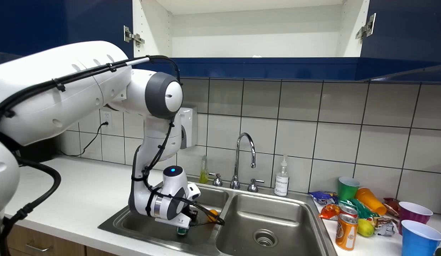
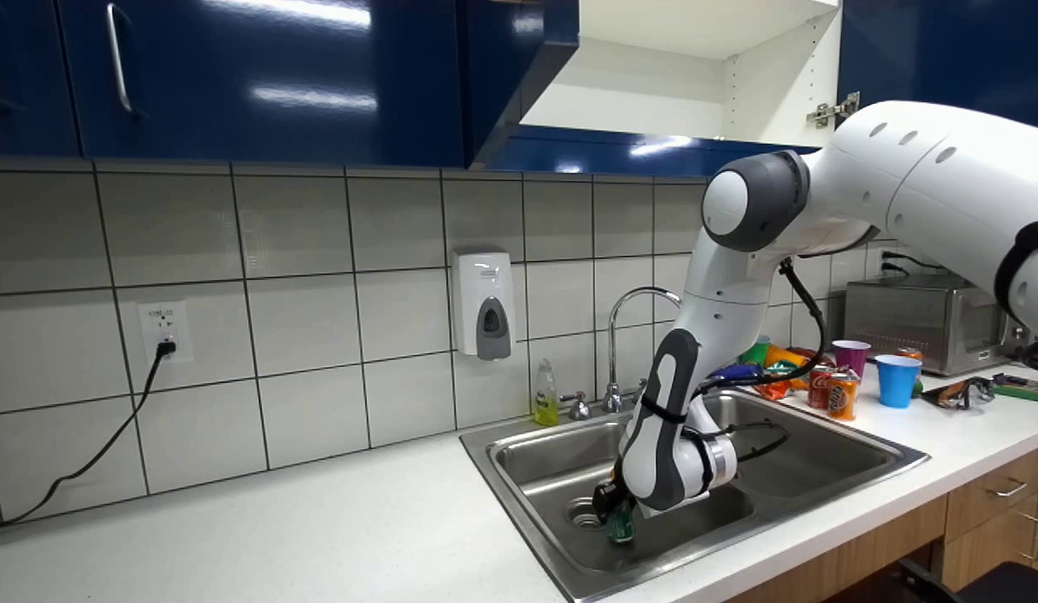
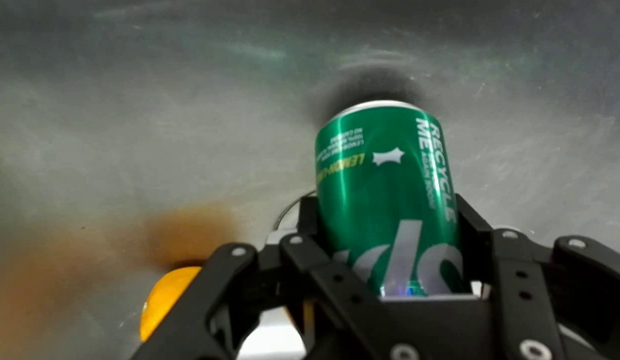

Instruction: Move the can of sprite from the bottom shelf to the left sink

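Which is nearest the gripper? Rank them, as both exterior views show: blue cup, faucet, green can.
1. Green can: held in the gripper.
2. Faucet: at the sink's back rim.
3. Blue cup: on the counter past the right basin.

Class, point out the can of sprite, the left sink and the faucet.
Can of sprite (image 3: 385,195), wrist view: green side.
Left sink (image 1: 214,199), in an exterior view: back wall.
Faucet (image 1: 237,160), in an exterior view: upright neck.

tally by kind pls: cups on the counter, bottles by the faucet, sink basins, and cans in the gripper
Cups: 4 (green cup, orange cup, purple cup, blue cup)
Bottles: 2 (yellow-green bottle, pump bottle)
Basins: 2 (left sink, right basin)
Cans in the gripper: 1 (can of sprite)
Total: 9
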You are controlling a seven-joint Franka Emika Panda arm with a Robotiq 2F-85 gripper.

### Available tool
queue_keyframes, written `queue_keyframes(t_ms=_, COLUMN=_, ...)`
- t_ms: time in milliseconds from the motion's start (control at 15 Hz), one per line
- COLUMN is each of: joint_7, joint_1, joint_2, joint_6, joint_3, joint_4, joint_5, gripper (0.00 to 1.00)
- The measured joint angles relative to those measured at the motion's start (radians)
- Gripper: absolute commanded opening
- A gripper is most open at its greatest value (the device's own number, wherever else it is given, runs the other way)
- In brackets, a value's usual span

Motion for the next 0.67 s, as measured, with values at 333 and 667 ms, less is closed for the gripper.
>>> queue_keyframes(t_ms=333, joint_7=0.000, joint_1=0.008, joint_2=0.006, joint_6=0.000, joint_3=-0.006, joint_4=0.001, joint_5=0.001, gripper=1.00)
queue_keyframes(t_ms=667, joint_7=0.000, joint_1=0.015, joint_2=0.008, joint_6=0.000, joint_3=-0.006, joint_4=0.000, joint_5=0.001, gripper=1.00)
